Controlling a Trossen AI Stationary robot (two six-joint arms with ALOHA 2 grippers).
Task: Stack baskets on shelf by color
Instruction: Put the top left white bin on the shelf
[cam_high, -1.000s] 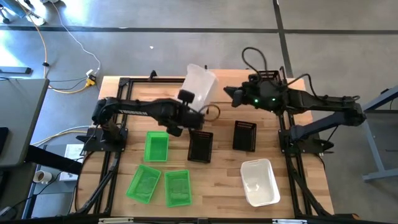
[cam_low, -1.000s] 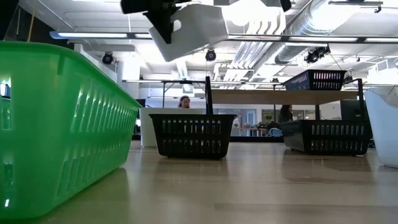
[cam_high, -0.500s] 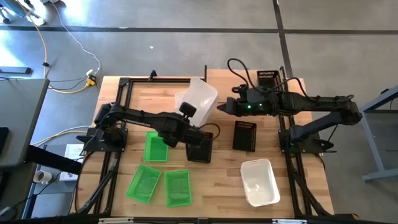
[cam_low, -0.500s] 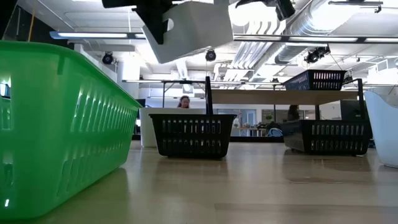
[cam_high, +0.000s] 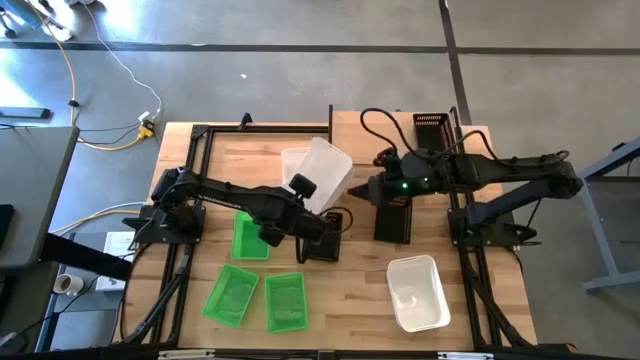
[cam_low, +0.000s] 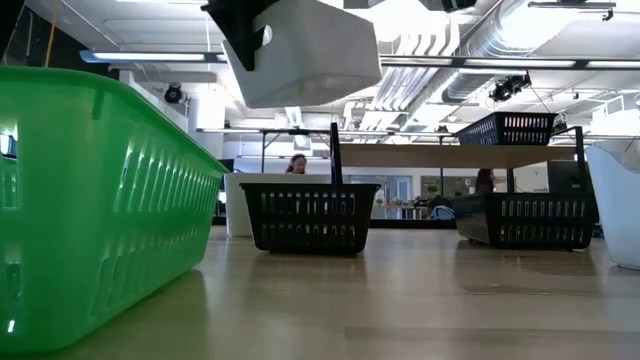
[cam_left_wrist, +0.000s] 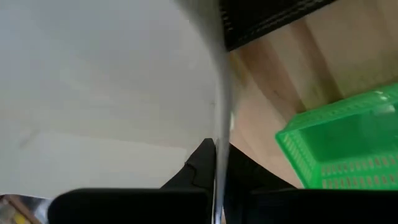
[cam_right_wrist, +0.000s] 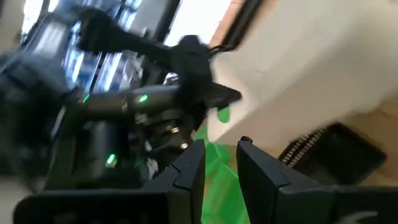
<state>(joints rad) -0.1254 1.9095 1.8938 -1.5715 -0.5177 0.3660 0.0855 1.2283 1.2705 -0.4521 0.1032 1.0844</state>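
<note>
Lower and nearer the middle of the bench than a second ago, the white basket (cam_high: 318, 172) still hangs tipped, carried above the black baskets. Your left gripper (cam_high: 303, 187) is pinching its wall edge; in the left wrist view that wall (cam_left_wrist: 219, 112) runs straight between the pressed fingers. Your right gripper (cam_high: 366, 189) has swung in from the upper right and now sits just beside the basket's right side, fingers parted with nothing visibly between them.

Starting at the bottom of the high view, you have two green baskets (cam_high: 231, 293) (cam_high: 286, 300) side by side at lower left and a second white basket (cam_high: 418, 292) at lower right. Above them lie a third green basket (cam_high: 251, 234) and two black baskets (cam_high: 322, 236) (cam_high: 394, 218) near the centre. At the top of the frame the shelf (cam_high: 350, 125) holds one black basket (cam_high: 430, 123) on its right end; the low view shows it perched there (cam_low: 507, 128) above the plank. The low view also shows what looks like a third white basket (cam_low: 245, 203) on the bench behind the left black one.

Watch the single-edge grip: you hold a large basket by one thin wall, so it could pivot or slip if the arm speeds up. The right gripper is very close, and a nudge from it could twist the basket loose. Dropped here, it would land on the black basket beneath.
</note>
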